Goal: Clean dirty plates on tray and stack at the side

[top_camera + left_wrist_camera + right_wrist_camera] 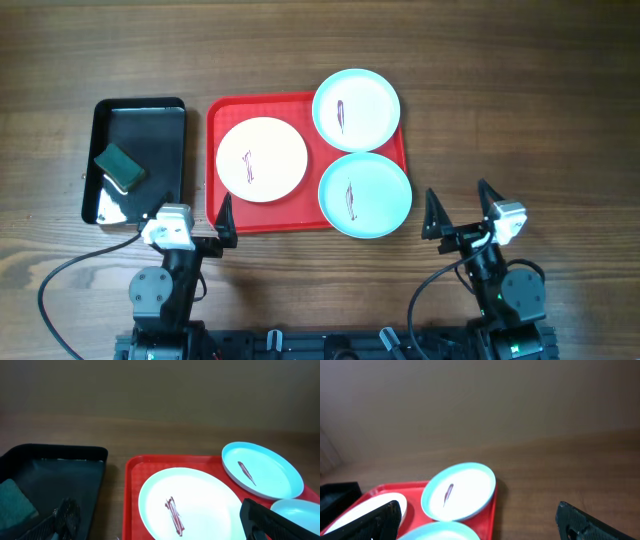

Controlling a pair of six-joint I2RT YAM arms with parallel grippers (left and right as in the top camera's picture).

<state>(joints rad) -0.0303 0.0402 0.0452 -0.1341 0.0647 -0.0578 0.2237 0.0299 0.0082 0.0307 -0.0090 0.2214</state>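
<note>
Plates: white plate (262, 159), far turquoise plate (356, 109), near turquoise plate (365, 194) — all smeared, on red tray (225, 108) | left gripper (188, 216) spread apart, empty, at tray's near corner | right gripper (462, 205) spread apart, empty — over bench (500, 80)

Plates, three by my count: one white plate (262, 159) and two pale turquoise ones, the far turquoise plate (356, 109) and the near turquoise plate (365, 194). Each carries a single dark smear (248, 165), so three smears in all. Trays, two: one red tray (228, 107) and one black tray (150, 115); sponges, one, a green sponge (120, 167); and my own tools, two, the left gripper (187, 214) and the right gripper (461, 205), two fingers apiece.
</note>
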